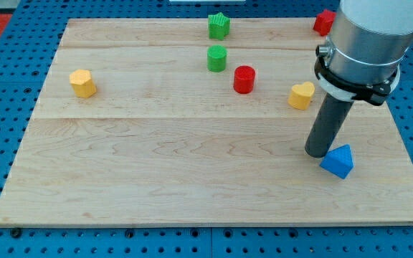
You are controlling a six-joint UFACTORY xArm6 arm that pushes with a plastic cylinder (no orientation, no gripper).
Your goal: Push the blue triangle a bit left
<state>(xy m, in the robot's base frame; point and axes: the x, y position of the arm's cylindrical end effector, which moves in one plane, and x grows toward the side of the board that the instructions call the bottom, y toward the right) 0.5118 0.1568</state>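
The blue triangle point(338, 161) lies on the wooden board point(156, 165) near the view's lower right. My tip point(317, 153) stands on the board right at the triangle's left side, touching or almost touching it. The rod rises from there into the grey arm body at the view's upper right.
A yellow heart-shaped block point(302, 95) sits just above and left of the tip. A red cylinder point(244, 79), a green cylinder point(216, 58) and a green star point(219, 26) stand at top centre. A red block point(324, 21) is at top right, a yellow block point(82, 83) at left.
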